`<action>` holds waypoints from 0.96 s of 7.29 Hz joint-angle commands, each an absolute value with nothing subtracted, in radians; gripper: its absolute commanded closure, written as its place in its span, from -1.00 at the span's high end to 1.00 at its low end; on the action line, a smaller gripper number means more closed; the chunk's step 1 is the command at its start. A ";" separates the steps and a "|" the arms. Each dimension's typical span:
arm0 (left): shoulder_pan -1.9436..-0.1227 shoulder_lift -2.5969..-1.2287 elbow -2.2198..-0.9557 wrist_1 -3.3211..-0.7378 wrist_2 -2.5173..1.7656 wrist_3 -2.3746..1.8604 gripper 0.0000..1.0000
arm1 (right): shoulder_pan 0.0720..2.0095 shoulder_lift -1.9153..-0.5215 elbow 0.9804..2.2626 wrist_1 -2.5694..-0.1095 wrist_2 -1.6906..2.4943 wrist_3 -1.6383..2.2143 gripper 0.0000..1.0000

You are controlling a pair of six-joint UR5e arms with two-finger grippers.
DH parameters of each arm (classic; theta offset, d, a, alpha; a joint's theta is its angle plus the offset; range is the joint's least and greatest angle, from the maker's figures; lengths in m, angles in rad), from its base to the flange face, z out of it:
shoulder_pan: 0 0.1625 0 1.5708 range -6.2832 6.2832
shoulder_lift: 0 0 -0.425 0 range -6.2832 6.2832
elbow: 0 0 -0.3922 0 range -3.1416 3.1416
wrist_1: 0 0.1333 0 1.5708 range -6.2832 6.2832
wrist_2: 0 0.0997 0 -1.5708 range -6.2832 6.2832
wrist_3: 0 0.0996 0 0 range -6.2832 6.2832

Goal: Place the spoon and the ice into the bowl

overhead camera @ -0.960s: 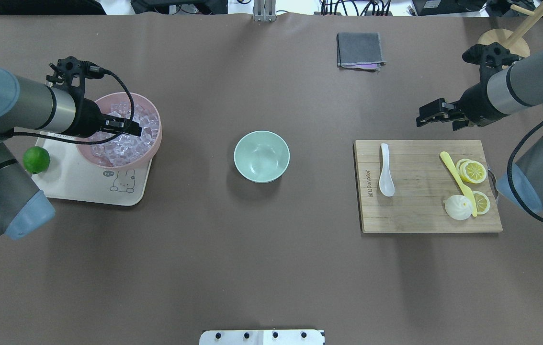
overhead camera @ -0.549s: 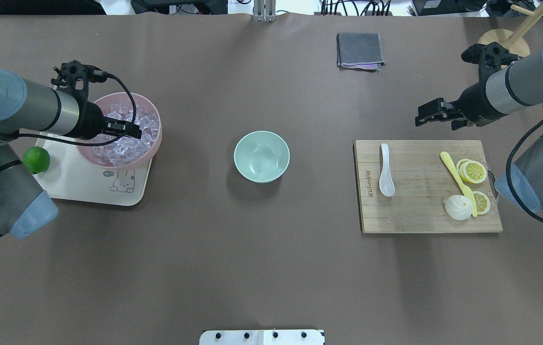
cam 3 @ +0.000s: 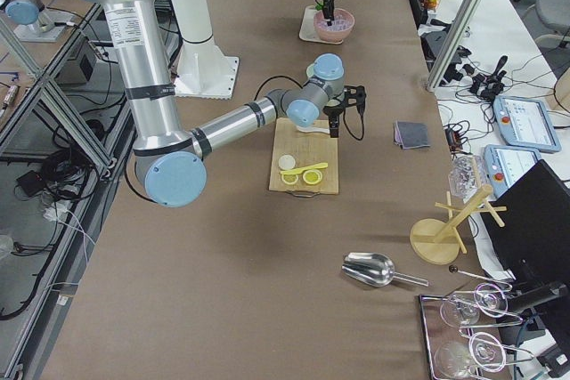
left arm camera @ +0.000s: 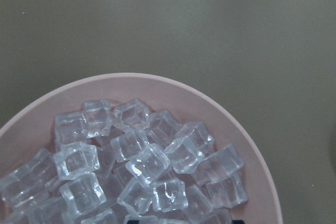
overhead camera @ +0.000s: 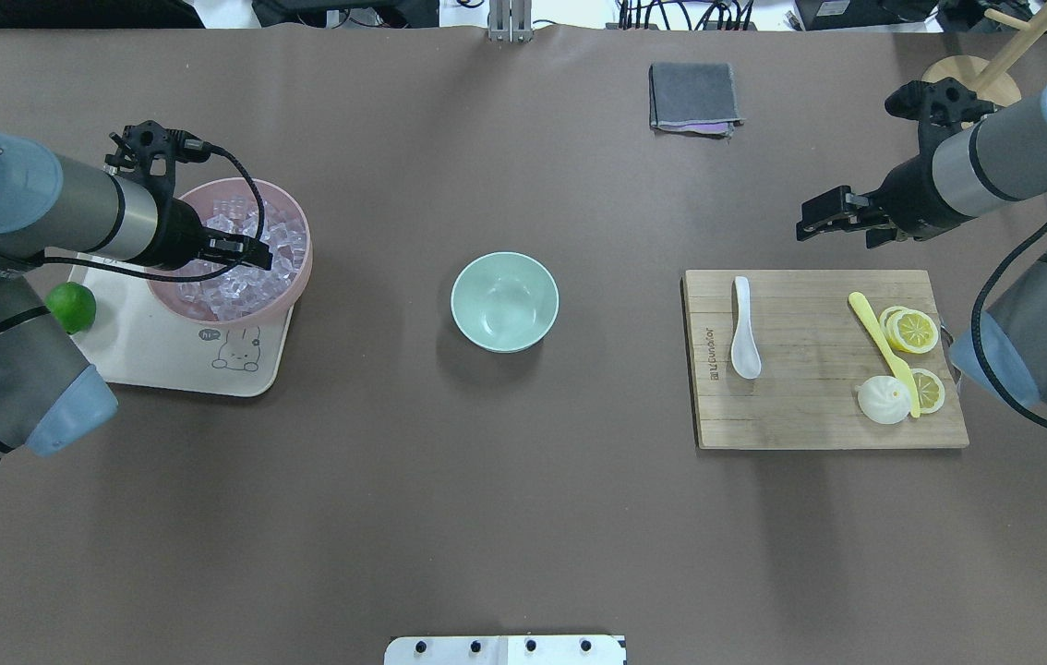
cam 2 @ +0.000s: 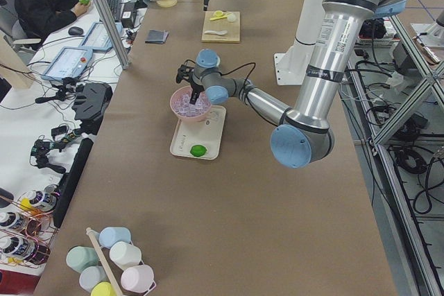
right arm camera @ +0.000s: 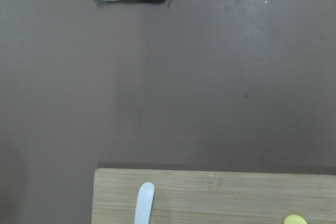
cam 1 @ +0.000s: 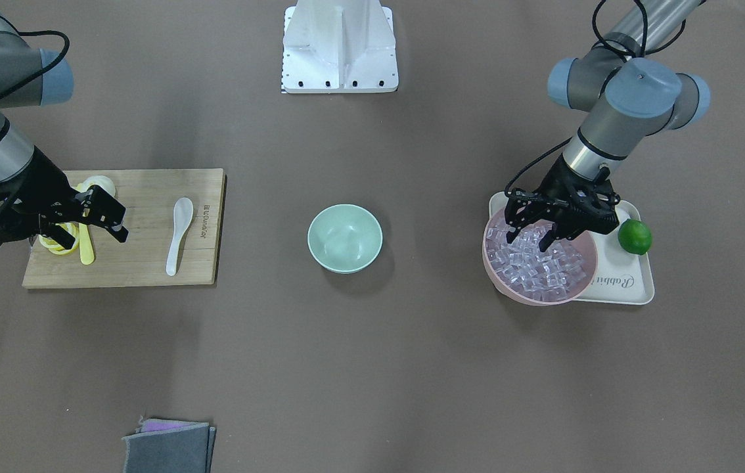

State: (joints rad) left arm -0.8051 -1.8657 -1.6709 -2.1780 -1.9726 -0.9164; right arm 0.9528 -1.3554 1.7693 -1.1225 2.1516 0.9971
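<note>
While the left claw (cam 1: 529, 238) has stayed over the ice (overhead camera: 226, 284) in the pink bowl (overhead camera: 299, 277), at the left of the overhead frame, its arm has turned a little in the last second. The wrist has slid toward frame right and the elbow has swung down-frame. Its jaws stand apart, tips at or just above the top cubes, and we can make out no cube clamped between them. The wrist view shows only loose cubes and a sliver of dark finger at its bottom edge. We judge that the ice grasp is being lined up, not yet made.

The right claw (overhead camera: 808, 224) hangs open and empty above the board (overhead camera: 810, 406), at the upper right of the overhead frame. It has hardly moved, and has not come down to the board. The spoon (overhead camera: 745, 328) lies where it was, on the left part of the board, handle toward the top of the frame, untouched.

The bowl (overhead camera: 505, 305) sits at frame centre, unmoved and with nothing in it, well apart from both claws. So neither half of the task is done. To our eye the left claw has only to close on a cube and lift, while the right must first come down over the spoon.
</note>
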 commanded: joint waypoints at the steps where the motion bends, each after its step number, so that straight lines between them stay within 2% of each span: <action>1: -0.807 -1.879 -1.655 -2.175 -1.973 -0.916 0.33 | 0.953 -1.347 1.769 -1.127 2.154 0.996 1.00; 4: -0.813 -1.904 -1.615 -2.186 -1.973 -0.916 0.31 | 0.953 -1.347 1.770 -1.127 2.154 0.997 1.00; 6: -0.811 -1.904 -1.614 -2.186 -1.973 -0.916 0.17 | 0.953 -1.347 1.772 -1.127 2.154 0.997 1.00; 7: -0.811 -1.904 -1.614 -2.184 -1.973 -0.916 0.16 | 0.953 -1.347 1.770 -1.129 2.154 0.997 1.00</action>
